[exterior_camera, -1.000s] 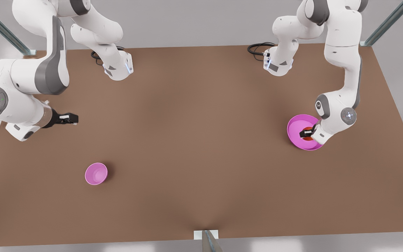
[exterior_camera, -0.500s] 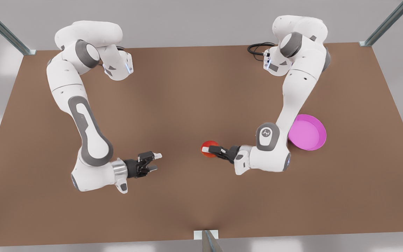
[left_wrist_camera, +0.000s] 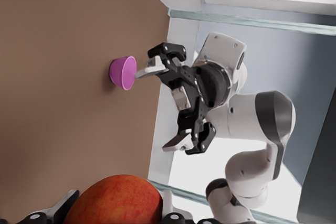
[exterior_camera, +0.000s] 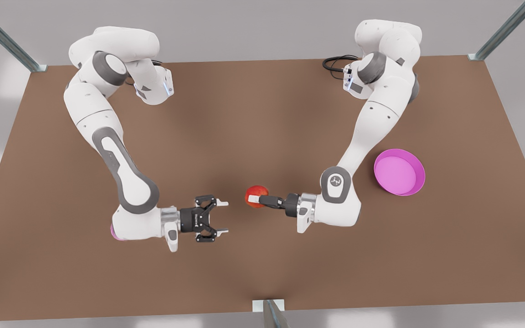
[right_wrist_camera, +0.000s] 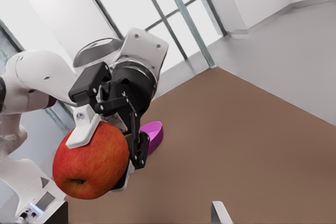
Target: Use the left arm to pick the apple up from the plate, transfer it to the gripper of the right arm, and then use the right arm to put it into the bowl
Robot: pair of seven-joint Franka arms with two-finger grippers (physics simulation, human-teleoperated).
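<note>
Left claw (exterior_camera: 257, 199) half-hides apple (exterior_camera: 257, 195); bowl (left_wrist_camera: 123, 72) sits behind right claw (exterior_camera: 221, 217).

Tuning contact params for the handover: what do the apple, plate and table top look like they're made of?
Apple, held in the left gripper: smooth, slightly glossy red-orange skin with a soft highlight. Plate: likely plastic, uniform magenta, thin raised rim. Table: flat matte brown, no grain or reflection; material unclear. Right gripper waits open opposite.

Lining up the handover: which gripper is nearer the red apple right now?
The left gripper: its jaws are shut on the round red apple, at the front view's right. The right gripper waits open, apart from the apple, toward the front view's left.
</note>
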